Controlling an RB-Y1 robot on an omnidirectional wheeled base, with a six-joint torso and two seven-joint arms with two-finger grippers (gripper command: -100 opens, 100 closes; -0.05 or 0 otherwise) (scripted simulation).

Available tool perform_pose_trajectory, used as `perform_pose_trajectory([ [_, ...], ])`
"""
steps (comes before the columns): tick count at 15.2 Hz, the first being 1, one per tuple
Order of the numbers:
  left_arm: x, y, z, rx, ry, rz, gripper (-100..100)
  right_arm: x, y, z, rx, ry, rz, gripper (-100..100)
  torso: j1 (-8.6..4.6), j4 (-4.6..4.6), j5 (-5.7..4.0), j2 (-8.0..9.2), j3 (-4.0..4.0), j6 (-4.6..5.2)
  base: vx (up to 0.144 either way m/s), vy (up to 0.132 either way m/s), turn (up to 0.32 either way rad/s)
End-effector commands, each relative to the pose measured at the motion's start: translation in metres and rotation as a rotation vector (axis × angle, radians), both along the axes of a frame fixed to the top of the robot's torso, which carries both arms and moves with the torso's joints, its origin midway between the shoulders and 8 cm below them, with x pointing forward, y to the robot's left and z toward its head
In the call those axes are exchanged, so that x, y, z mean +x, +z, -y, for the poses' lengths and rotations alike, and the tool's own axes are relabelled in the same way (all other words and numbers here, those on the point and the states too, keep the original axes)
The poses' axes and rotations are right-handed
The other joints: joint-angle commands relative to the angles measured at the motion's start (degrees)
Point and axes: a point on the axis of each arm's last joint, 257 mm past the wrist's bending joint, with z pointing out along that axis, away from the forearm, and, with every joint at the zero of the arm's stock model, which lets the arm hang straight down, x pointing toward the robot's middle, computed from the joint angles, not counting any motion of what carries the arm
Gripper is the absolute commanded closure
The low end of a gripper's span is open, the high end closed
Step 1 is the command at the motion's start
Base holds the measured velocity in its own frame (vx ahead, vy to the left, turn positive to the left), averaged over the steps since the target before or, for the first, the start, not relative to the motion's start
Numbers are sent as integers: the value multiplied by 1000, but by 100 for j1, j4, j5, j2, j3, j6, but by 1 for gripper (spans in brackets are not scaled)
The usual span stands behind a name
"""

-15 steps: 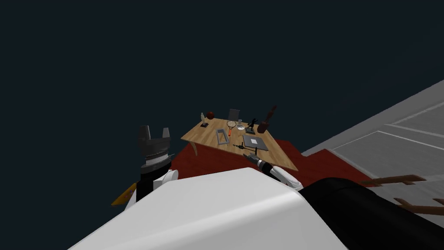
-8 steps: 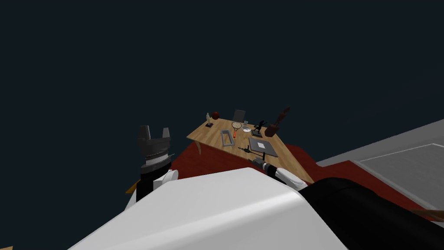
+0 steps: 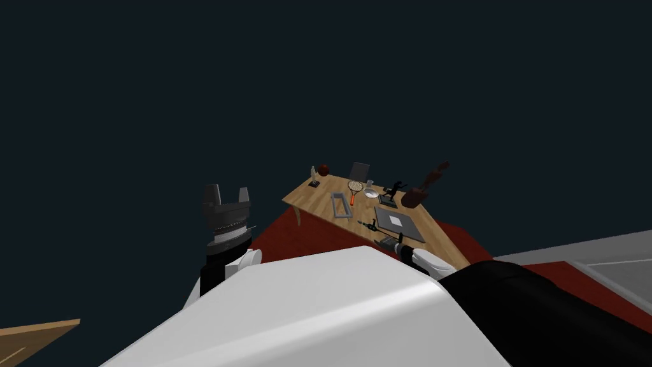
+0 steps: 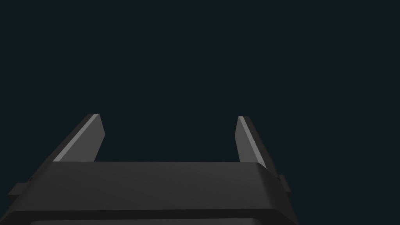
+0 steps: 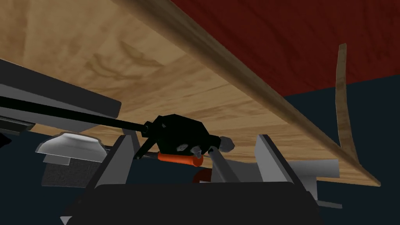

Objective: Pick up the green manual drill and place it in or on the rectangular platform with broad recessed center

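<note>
Drill (image 5: 177,134) just beside platform (image 3: 407,233), between spread fingers (image 5: 121,156) of right gripper (image 5: 195,137), unclamped. Left gripper (image 3: 226,194) spread too, well apart from platform. Head swung since a second ago; drill unmoved.

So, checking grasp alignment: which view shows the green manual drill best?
Right wrist view: the green manual drill looms between the open right tool's fingers. Head view shows it tiny on the wooden table; left wrist view faces a black area.
</note>
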Motion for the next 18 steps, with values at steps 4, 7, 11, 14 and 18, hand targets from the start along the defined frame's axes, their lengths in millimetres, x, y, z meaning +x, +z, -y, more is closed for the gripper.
perform_pose_trajectory([
  [4,0,0,0,0,0,0,0,-34,-8,57,-156,24,-106,-100,5,-2,2,-4,-3,5,83,68,196],
  [7,0,0,0,0,0,0,0,-45,-9,77,-208,35,-144,-100,8,0,3,2,1,4,60,62,162],
  [11,0,0,0,0,0,0,0,-58,-9,98,-262,49,-190,-100,2,1,1,8,4,6,57,44,126],
  [14,0,0,0,0,0,0,0,-59,-21,85,-250,33,-180,-100,-17,4,-3,22,12,7,16,-25,62],
  [18,0,0,0,0,0,0,0,-60,-29,80,-244,23,-180,-100,-57,6,-16,32,18,8,2,-81,63],
])
